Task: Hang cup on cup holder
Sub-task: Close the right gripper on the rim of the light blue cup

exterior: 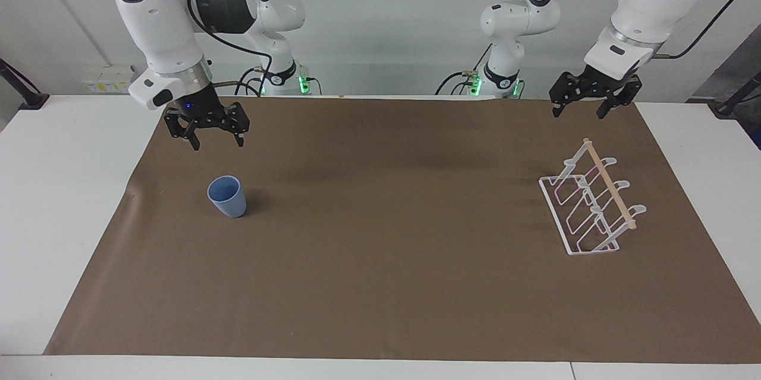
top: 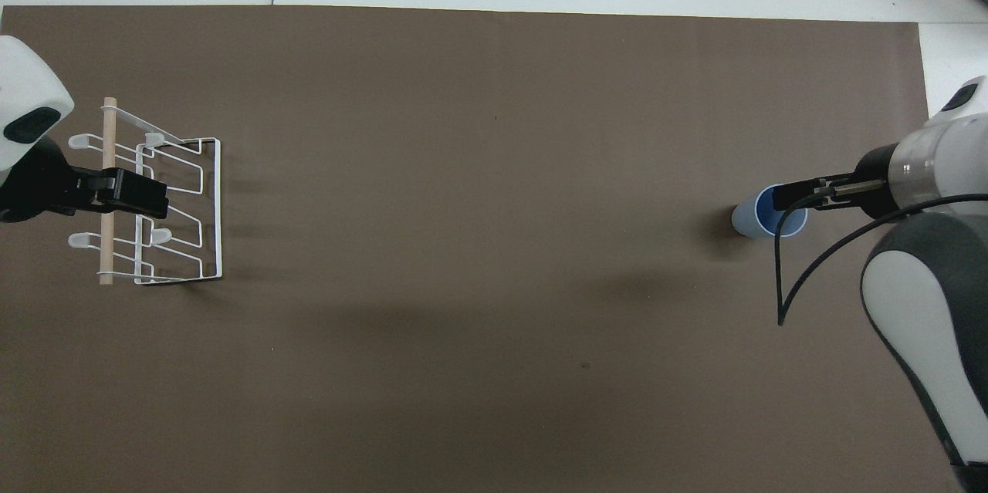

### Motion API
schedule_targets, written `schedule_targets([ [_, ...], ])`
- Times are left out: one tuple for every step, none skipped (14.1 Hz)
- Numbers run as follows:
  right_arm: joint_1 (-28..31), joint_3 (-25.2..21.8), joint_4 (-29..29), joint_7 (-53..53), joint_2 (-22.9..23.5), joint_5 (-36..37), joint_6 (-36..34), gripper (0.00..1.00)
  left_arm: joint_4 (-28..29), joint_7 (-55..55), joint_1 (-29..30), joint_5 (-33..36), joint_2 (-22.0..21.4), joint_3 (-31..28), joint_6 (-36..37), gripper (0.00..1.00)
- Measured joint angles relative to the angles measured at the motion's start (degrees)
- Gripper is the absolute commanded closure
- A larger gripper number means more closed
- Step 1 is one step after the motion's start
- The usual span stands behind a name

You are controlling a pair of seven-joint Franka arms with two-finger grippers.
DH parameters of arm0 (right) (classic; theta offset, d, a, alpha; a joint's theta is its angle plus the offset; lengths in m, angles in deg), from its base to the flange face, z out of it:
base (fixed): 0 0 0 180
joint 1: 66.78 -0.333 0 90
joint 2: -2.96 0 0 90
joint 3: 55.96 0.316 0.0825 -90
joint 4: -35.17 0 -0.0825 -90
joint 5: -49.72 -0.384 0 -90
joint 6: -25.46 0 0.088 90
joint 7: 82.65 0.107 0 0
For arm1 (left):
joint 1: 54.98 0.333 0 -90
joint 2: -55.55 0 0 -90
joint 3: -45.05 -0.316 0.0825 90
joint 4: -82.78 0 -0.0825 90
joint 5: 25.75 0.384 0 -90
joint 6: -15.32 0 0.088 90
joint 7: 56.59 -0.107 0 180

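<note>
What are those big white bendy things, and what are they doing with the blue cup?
They are two robot arms. Each has a black claw at its tip, called an end effector. One picture is taken from across the table, looking at the robots. The other looks down from above them.

A brown mat covers the table. On it stand a blue cup, upright and empty, and a white wire cup holder with a wooden stick on top. They are far apart, at the two ends of the mat.

Nothing is held. The right end effector is open, up in the air above the cup and not touching it. The left end effector is open too, waiting in the air by the cup holder.
</note>
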Motion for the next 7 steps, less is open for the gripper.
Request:
schedule_targets([
  [0.0, 0.0, 2.4, 0.0, 0.03, -0.04, 2.03, 0.0, 0.01, 0.0, 0.0, 0.0, 0.0, 0.0, 0.0, 0.0],
  [0.0, 0.0, 5.42, 0.0, 0.14, -0.05, 4.82, 0.0, 0.05, 0.0, 0.0, 0.0, 0.0, 0.0, 0.0, 0.0],
  [0.0, 0.0, 8.14, 0.0, 0.52, -0.05, 7.12, 0.0, 0.11, 0.0, 0.0, 0.0, 0.0, 0.0, 0.0, 0.0],
  [0.0, 0.0, 9.82, 0.0, 1.16, -0.05, 8.85, 0.0, 0.15, 0.0, 0.0, 0.0, 0.0, 0.0, 0.0, 0.0],
  [0.0, 0.0, 11.03, 0.0, 2.08, -0.06, 11.05, 0.0, 0.21, 0.0, 0.0, 0.0, 0.0, 0.0, 0.01, 0.0],
  [0.0, 0.0, 11.9, 0.0, 3.15, -0.06, 13.13, 0.0, 0.3, 0.0, 0.0, 0.0, 0.0, 0.0, 0.02, 0.0],
  [0.0, 0.0, 12.4, 0.0, 4.12, -0.06, 14.36, 0.0, 0.4, 0.0, 0.0, 0.0, 0.0, -0.01, 0.02, 0.0],
])
